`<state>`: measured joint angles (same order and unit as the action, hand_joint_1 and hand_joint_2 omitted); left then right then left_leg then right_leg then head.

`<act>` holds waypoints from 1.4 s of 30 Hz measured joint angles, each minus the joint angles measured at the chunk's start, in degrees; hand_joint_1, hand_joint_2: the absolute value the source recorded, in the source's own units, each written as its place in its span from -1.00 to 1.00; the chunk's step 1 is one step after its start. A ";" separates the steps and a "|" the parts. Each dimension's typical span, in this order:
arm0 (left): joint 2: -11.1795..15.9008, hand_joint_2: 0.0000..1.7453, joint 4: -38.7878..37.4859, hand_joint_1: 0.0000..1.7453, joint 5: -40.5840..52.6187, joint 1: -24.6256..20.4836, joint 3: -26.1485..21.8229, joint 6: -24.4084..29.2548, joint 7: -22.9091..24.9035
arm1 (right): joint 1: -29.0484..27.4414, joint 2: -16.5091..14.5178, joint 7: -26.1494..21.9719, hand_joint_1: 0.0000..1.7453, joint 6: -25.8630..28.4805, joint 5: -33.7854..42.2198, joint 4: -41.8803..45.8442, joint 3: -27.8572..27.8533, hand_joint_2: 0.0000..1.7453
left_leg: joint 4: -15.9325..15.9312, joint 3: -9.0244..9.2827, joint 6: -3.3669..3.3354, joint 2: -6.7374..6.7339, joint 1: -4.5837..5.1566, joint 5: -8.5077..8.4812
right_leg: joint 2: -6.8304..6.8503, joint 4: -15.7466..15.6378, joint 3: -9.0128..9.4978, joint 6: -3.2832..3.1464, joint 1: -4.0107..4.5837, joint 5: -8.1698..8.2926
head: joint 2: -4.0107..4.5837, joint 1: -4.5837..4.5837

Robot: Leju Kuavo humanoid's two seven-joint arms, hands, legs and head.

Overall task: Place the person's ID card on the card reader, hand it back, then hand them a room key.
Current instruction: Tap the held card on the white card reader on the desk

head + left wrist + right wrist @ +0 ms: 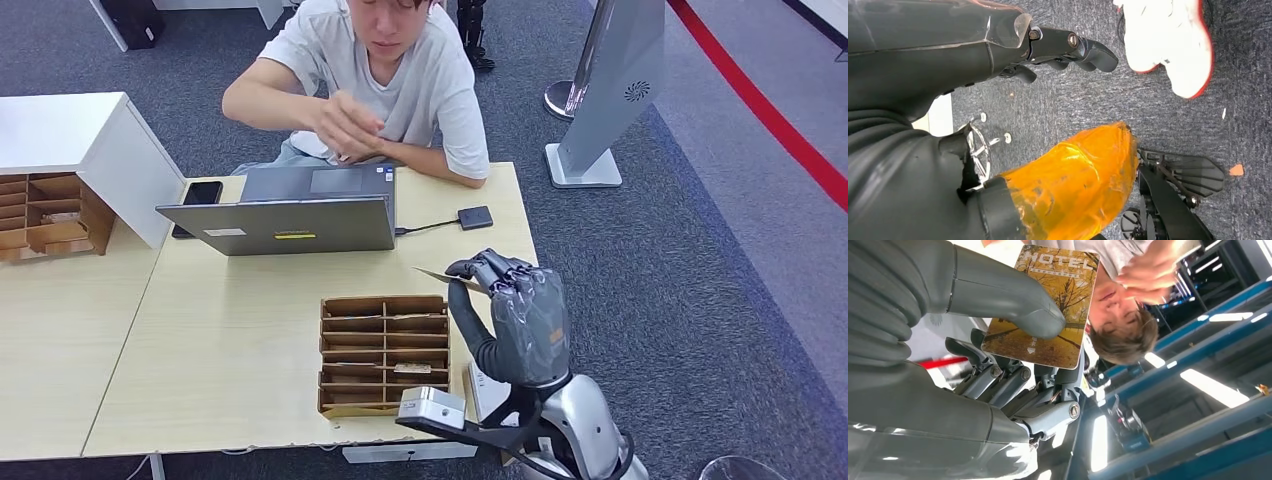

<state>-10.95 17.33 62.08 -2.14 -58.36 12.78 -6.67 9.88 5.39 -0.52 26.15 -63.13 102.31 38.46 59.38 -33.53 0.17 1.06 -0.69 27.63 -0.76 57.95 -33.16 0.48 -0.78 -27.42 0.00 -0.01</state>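
While raised over the table [250, 330], right hand [1013, 365] pinches room key [1048, 315] | left hand [998, 45] fingers open and extended, holding nothing

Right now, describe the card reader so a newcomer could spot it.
Start at the open laptop on the wooden table. A cable runs from its right side to a small dark square pad lying flat near the person's elbow. Unlike the black phone left of the laptop, it is cabled.

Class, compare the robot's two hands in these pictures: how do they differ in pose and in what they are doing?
The right hand is raised above the table; the left hand hangs down over grey carpet. The right hand pinches a hotel key card between thumb and fingers; the left hand holds nothing, its fingers open and extended. Both have the same dark grey build.
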 joint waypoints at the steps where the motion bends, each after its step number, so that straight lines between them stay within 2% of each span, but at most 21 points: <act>1: 0.00 -1.00 0.00 -1.00 -0.03 -0.02 -0.01 -0.09 0.00 | -0.27 0.03 -0.37 1.00 -0.44 1.54 0.07 -0.03 1.00 | 0.00 0.00 0.00 0.00 0.00 0.00 | 0.00 0.00 0.00 0.00 0.00 0.00 | 0.00 0.00; 7: 0.01 -1.00 -0.02 -1.00 -0.85 -0.08 -0.28 -1.11 -1.21 | -1.97 0.15 -5.33 1.00 -3.93 14.71 0.42 -0.75 1.00 | 0.00 0.00 0.00 0.00 0.00 0.00 | 0.00 0.00 -0.01 0.00 0.00 0.00 | 0.00 0.00; 14: 0.00 -1.00 -0.02 -1.00 -1.72 -0.05 -1.71 0.50 -1.44 | -6.34 0.63 -14.22 1.00 -13.08 36.44 2.58 -3.67 1.00 | 0.00 -0.01 0.00 0.00 0.00 0.01 | 0.01 -0.01 -0.01 0.00 0.00 -0.01 | 0.00 -0.01; 23: 0.00 -1.00 -0.11 -1.00 -2.26 -0.07 -3.32 2.57 -2.39 | -12.28 1.82 -21.27 1.00 -23.87 56.40 4.45 -7.80 1.00 | 0.00 -0.01 0.00 -0.01 0.00 0.04 | 0.00 -0.01 -0.01 0.01 0.00 -0.02 | 0.00 0.00; 28: -0.19 -1.00 -0.52 -1.00 -1.17 -0.20 -3.61 3.12 -2.45 | -14.11 2.40 -22.95 1.00 -28.97 63.23 4.46 -9.16 1.00 | 0.00 0.00 0.00 -0.01 0.01 0.04 | 0.00 -0.01 -0.01 0.01 -0.01 -0.02 | 0.00 0.01; 33: -2.49 -1.00 -1.89 -1.00 1.86 -1.91 -2.87 5.35 -0.52 | -15.21 2.48 -22.86 1.00 -31.84 69.24 4.51 -9.72 1.00 | 0.01 -0.01 0.00 0.01 0.03 0.04 | 0.01 -0.02 0.01 0.01 -0.03 -0.01 | 0.00 -0.01; 38: -3.69 -1.00 -3.10 -1.00 2.12 -2.98 -2.58 6.48 -0.24 | -16.31 2.49 -21.85 1.00 -29.90 69.26 4.48 -9.72 1.00 | 0.01 0.00 -0.01 -0.01 0.02 0.05 | 0.00 -0.02 0.01 0.01 -0.02 -0.01 | 0.00 -0.01; 42: -3.77 -1.00 -3.48 -1.00 0.59 -3.01 -2.49 7.24 -1.98 | -17.65 3.11 -20.94 1.00 -27.42 69.41 4.10 -9.72 1.00 | 0.00 0.00 -0.04 0.01 0.01 0.07 | 0.01 -0.02 -0.01 0.01 -0.01 -0.03 | 0.00 0.02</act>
<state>-14.72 13.86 62.67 -5.15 -60.84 20.02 -8.65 -7.77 8.51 -21.46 -1.27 6.28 106.40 28.74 59.39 -33.53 0.13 1.06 -0.68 27.70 -0.75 57.93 -33.17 0.48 -0.79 -27.45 0.00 0.01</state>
